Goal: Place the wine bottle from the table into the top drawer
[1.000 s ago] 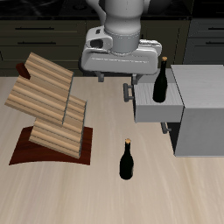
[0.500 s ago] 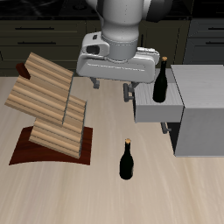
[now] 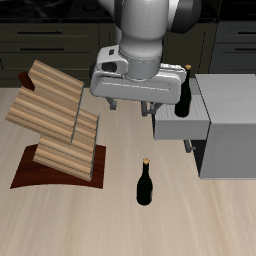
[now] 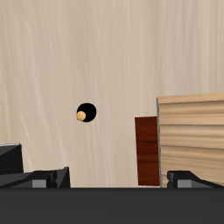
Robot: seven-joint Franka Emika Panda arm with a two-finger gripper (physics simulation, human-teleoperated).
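The hand [image 3: 131, 103] hangs high over the desk [image 3: 200, 215], fingers spread apart, nothing in it. Almost straight below stands the wine bottle [image 3: 145, 183], upright on bare desk, well clear of the top drawer [image 3: 181, 125], which is pulled out and already holds its twin [image 3: 183, 94]. Dark glass, tan cap: rigid, slick, probably tippy, so I'd pinch the neck or upper body.
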